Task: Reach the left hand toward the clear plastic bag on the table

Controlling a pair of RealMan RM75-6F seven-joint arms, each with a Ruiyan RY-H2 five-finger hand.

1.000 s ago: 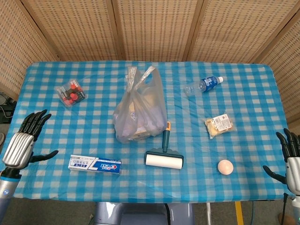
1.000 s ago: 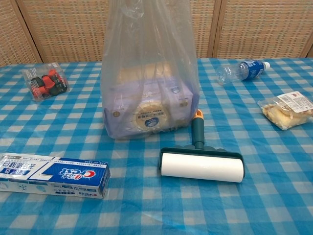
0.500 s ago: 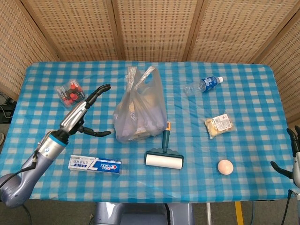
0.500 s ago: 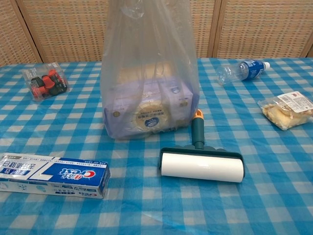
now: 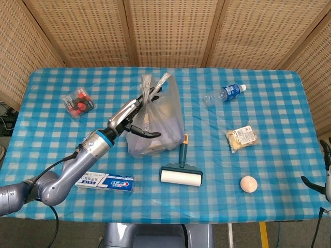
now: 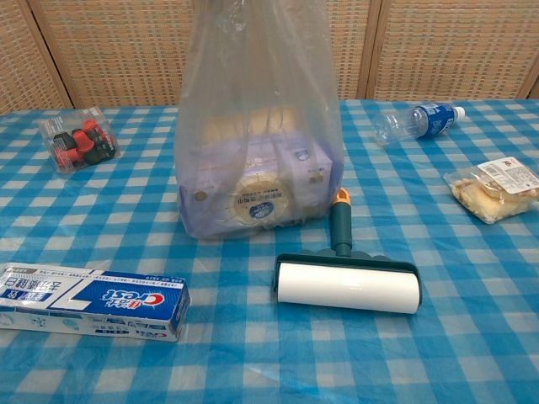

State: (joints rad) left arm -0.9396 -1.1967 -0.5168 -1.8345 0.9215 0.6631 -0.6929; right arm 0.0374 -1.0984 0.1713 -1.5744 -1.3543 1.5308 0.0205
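Observation:
The clear plastic bag stands upright mid-table with a box inside; in the chest view the bag fills the centre. My left hand is at the bag's left side, fingers spread and stretched in among its handles, thumb pointing at the bag's wall; it touches the bag. A handle lies over its open fingers. The chest view does not show this hand. My right hand is only a sliver at the right edge of the head view, fingers apart, off the table.
A lint roller lies just right of the bag's base, a toothpaste box under my left forearm. A red-item packet is far left. Water bottle, snack pack and pale ball lie to the right.
My left hand has swept from the table's left edge rightward and forward across the table, arriving at the bag's left side. My right hand has slid further out of view at the right edge.

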